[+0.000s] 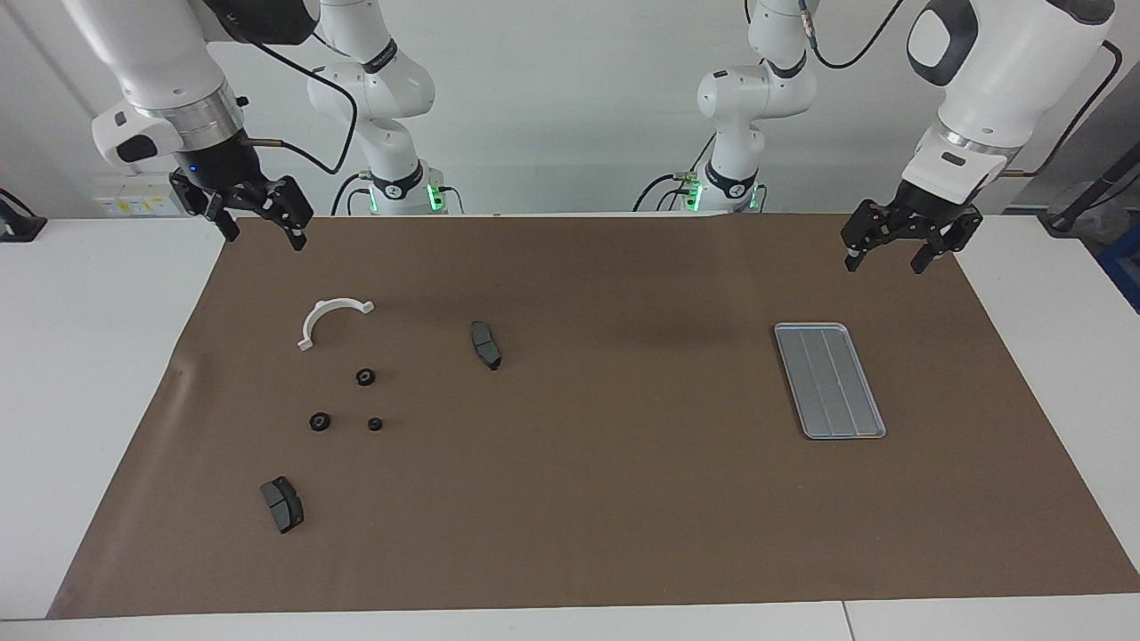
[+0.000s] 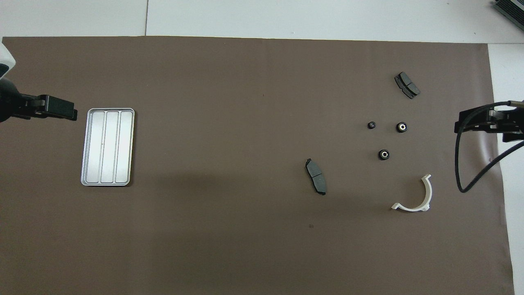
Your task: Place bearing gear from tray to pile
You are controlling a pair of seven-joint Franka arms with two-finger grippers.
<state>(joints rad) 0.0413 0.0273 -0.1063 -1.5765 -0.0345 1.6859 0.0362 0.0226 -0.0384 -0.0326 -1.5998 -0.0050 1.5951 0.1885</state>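
1. Silver-grey tray point(image 1: 829, 380) lies bare at the left arm's end of the counter; left gripper point(image 1: 888, 251) above, jaws wide, empty.
2. Three bearing gears point(image 1: 365, 377) sit loose on the mat; right gripper point(image 1: 258, 226) raised, jaws wide, empty.
3. Risk: nothing on the tray to pick; a reach there closes on air.

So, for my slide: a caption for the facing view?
Tray empty, three bearing gears on the mat, both hands raised and open.

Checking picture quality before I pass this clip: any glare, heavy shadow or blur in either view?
Facing view: even light, a soft shadow on the brown mat beside the tray, nothing blurred. Overhead view: the tray reflects brightly though its ridges stay readable; a broad faint shadow crosses the mat nearer the robots; the three small gears stay sharp.
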